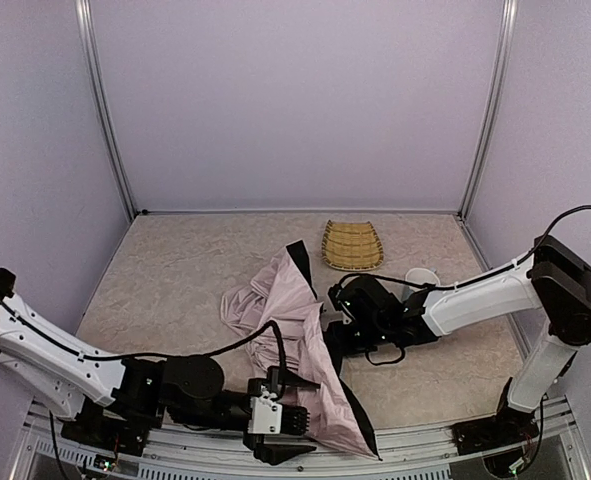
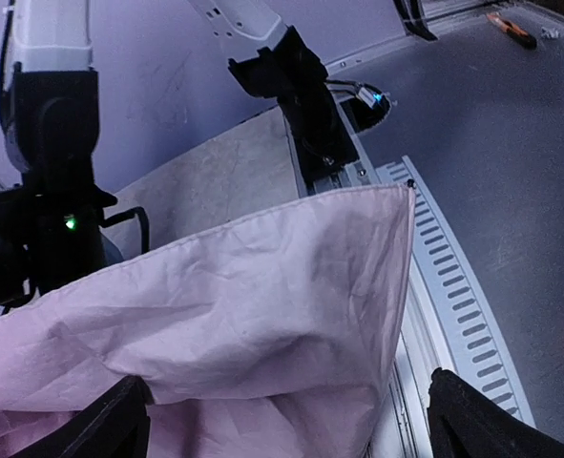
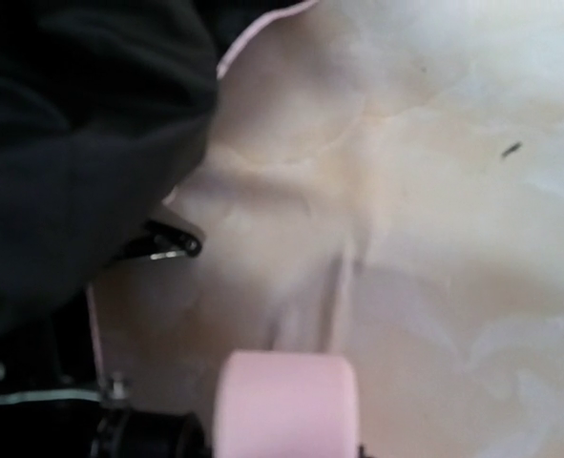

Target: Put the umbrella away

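The umbrella (image 1: 295,330) lies half collapsed mid-table, its pale-pink fabric crumpled and its black lining showing along the edges. My left gripper (image 1: 293,415) is at the near edge, open wide, with a fold of the pink fabric (image 2: 262,305) lying between its black fingers (image 2: 482,425). My right gripper (image 1: 337,325) is low at the umbrella's right side. In the right wrist view the pink handle (image 3: 286,405) fills the space between the jaws, with the black lining (image 3: 72,143) and a rib tip (image 3: 172,246) to the left.
A woven yellow tray (image 1: 352,245) sits at the back, right of centre. A small white round object (image 1: 421,277) lies beside the right forearm. The slotted metal rail (image 2: 453,296) runs along the near table edge under the fabric. The right arm's base (image 2: 310,114) stands further along it.
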You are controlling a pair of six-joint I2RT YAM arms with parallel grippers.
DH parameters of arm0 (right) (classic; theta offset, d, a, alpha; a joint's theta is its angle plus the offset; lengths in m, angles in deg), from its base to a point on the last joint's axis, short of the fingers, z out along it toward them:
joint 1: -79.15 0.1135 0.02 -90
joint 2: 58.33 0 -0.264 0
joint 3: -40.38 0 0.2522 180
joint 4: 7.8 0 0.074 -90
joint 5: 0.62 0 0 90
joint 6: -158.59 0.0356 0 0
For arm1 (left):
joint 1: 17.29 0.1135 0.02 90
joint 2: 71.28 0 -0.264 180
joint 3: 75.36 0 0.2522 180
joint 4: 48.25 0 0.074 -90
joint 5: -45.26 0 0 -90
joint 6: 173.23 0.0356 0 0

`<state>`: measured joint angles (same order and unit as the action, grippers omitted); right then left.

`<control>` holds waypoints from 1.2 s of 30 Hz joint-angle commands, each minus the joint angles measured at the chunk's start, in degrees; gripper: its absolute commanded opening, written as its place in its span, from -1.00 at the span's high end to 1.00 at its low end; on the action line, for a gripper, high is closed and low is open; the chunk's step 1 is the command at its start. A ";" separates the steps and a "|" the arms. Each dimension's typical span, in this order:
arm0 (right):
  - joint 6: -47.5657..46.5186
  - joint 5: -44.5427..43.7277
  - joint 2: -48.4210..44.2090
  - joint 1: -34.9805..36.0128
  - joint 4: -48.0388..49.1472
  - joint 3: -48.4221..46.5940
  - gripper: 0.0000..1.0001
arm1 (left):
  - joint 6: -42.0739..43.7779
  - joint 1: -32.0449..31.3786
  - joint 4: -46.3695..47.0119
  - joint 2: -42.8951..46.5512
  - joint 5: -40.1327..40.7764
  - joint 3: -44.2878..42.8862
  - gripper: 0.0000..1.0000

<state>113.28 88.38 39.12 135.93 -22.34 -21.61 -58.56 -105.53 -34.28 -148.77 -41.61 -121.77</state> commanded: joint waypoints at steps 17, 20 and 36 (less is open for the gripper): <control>1.64 4.54 0.07 0.22 -2.77 4.39 1.00 | 0.98 8.05 21.69 -7.17 17.91 -1.10 1.00; 1.42 5.98 -0.81 0.43 -0.63 5.87 1.00 | -6.76 15.05 20.38 -3.48 12.88 0.43 1.00; -0.94 13.04 0.27 1.26 4.30 5.97 1.00 | -23.58 36.98 13.45 -15.17 5.11 -2.10 1.00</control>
<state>113.19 98.64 38.53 136.01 -14.38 -17.04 -77.51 -70.34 -15.83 -159.04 -35.68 -121.35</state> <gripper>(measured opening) 0.218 0.006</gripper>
